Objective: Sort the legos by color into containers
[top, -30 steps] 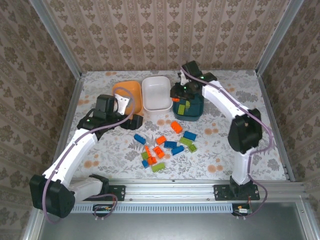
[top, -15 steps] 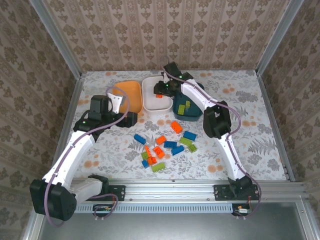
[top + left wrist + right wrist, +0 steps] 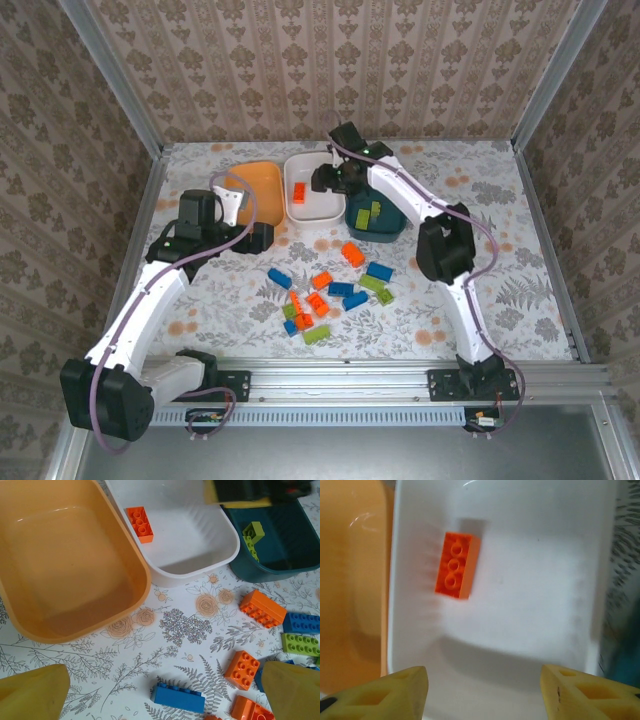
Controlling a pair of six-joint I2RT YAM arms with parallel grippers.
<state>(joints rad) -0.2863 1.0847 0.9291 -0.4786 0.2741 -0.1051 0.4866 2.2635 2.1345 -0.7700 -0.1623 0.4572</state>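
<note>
The right gripper [image 3: 485,695] hangs over the white tub [image 3: 545,580]. Its two yellow fingers [image 3: 395,692] are apart and there is nothing between them, so it holds nothing. Right under it, one orange brick [image 3: 456,565] lies flat on the floor of the white tub, bumps down, near the wall on the orange tub's side. From above, the right gripper [image 3: 322,183] sits over the middle of the row of tubs, with the orange brick [image 3: 298,193] just beside it.

The left gripper [image 3: 160,692] is wide open too and holds nothing. It hangs over the table [image 3: 165,625], near the front of the orange tub [image 3: 65,570], which has no bricks in it.

The three tubs stand side by side at the back: orange on the left, white in the middle, teal tub [image 3: 385,225] on the right. The teal tub has green bricks [image 3: 252,532] inside.

In front of the tubs, the loose bricks [image 3: 335,290] lie in a bunch on the flowery table, blue, orange and green all mixed up
</note>
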